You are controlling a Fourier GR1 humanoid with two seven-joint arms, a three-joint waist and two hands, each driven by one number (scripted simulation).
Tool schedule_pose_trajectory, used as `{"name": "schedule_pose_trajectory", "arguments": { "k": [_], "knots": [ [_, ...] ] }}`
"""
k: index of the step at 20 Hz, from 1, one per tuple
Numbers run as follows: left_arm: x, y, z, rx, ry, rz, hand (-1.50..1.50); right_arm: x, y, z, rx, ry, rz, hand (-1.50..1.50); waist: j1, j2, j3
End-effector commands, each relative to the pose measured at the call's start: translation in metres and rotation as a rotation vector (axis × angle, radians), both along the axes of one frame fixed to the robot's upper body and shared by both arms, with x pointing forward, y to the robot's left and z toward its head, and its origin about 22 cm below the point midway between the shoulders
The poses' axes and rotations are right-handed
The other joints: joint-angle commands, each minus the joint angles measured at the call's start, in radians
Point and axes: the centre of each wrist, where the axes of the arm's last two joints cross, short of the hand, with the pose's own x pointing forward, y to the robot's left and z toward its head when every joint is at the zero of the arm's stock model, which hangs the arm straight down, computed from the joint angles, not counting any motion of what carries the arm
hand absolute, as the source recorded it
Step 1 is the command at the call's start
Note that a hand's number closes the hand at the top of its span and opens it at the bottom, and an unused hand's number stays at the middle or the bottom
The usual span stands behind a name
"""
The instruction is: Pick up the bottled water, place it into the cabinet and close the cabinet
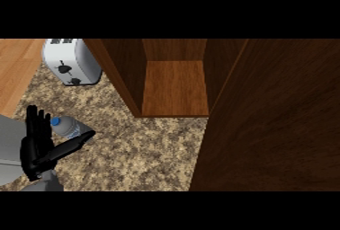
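The cabinet door [279, 126] stands swung wide at the right, and beside it the open cabinet [176, 87] shows a bare wooden shelf. Below spreads the speckled tabletop [139, 152], with a white toaster [69, 60] at the far left. The left hand [36, 148] is spread, fingers straight and thumb stretched out. The bottled water [66, 127] sits between fingers and thumb, well apart from the cabinet.

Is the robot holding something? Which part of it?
Nothing is clearly held. The bottled water sits between the straight fingers and thumb of the left hand, which flank its body, but nothing curls round it.
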Motion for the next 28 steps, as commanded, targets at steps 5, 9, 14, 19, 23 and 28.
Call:
{"name": "schedule_pose_trajectory", "arguments": {
  "k": [5, 9, 14, 19, 23, 28],
  "knots": [
    [0.025, -0.006, -0.028, -0.001, 0.010, 0.027, -1.50, -0.025, -0.016, 0.026, -0.014, -0.067, -0.045, -1.50, -0.003, 0.001, 0.000],
    [0.019, 0.003, -0.041, -0.017, 0.013, 0.022, -1.50, -0.020, -0.008, 0.017, -0.041, -0.075, -0.041, -1.50, 0.001, 0.000, 0.000],
    [0.018, 0.013, -0.059, -0.015, 0.004, 0.047, -1.50, -0.018, -0.003, 0.014, -0.036, -0.066, -0.053, -1.50, 0.000, 0.001, 0.000],
    [0.013, -0.002, -0.082, -0.004, 0.030, 0.050, -1.50, -0.005, 0.002, 0.010, -0.036, -0.077, -0.038, -1.50, 0.003, 0.002, 0.000],
    [-0.011, 0.000, -0.100, -0.042, 0.011, 0.082, -1.50, -0.019, 0.002, 0.012, -0.044, -0.077, -0.042, -1.50, 0.001, -0.001, 0.000],
    [-0.008, -0.003, -0.108, -0.070, -0.044, 0.041, -1.50, -0.024, -0.004, 0.030, -0.017, -0.054, -0.036, -1.50, -0.001, 0.000, -0.001]
  ]
}}
